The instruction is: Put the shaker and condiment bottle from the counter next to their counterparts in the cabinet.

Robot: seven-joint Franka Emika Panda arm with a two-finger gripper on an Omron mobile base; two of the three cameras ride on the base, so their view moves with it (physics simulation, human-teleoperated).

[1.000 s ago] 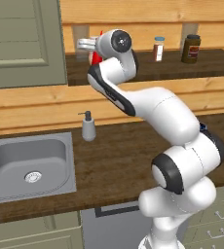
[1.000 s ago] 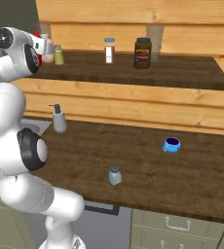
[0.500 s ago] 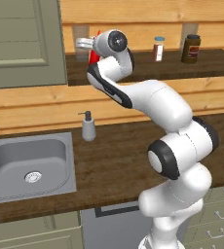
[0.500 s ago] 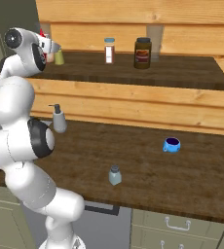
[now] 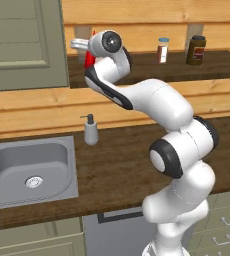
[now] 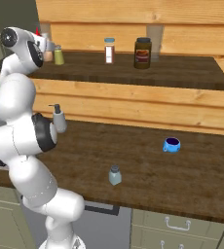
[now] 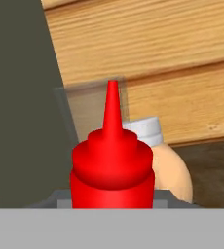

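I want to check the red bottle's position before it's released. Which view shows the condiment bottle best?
The hand view: the condiment bottle stands large and central, in front of the peach bottle. The left base view gives a red sliver behind the wrist; the right base view just its nozzle tip.

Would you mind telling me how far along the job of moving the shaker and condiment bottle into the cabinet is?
Nothing is finished yet. In hand: the red condiment bottle sits in the shut hand, raised at the cabinet shelf, right in front of the peach bottle. Left: release it there, then fetch the blue-grey shaker off the counter and set it by the yellow-green shaker.
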